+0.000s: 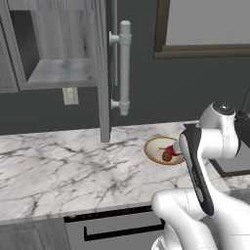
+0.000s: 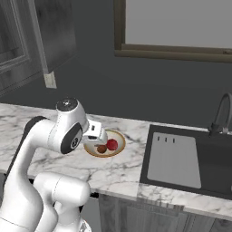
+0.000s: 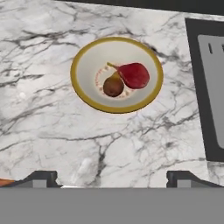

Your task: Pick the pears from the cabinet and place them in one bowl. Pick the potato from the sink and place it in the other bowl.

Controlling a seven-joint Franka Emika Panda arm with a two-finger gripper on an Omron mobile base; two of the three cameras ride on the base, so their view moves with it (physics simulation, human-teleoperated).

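Note:
The cream-tan bowl (image 3: 87,65) with its golden rim sits on the marble counter, and both pears lie touching at its centre: the glossy red pear (image 3: 134,74) and the dull brown pear (image 3: 113,86). My gripper (image 3: 113,179) hovers above and in front of the bowl, open, its fingertips (image 3: 41,178) far apart with nothing between them. The bowl (image 1: 153,148) (image 2: 116,136) with the red pear (image 2: 112,144) and brown pear (image 2: 101,148) also shows just past my hand. The cabinet (image 1: 61,71) stands open with a bare shelf. The potato and the darker bowl are out of view.
The open cabinet door (image 1: 104,73) juts out over the counter with its silver bar handle (image 1: 124,68). The black sink (image 2: 213,163) with its grey drainboard (image 2: 174,158) and curved tap (image 2: 222,113) lies right of the bowl. A window frame (image 2: 172,52) sits on the back wall.

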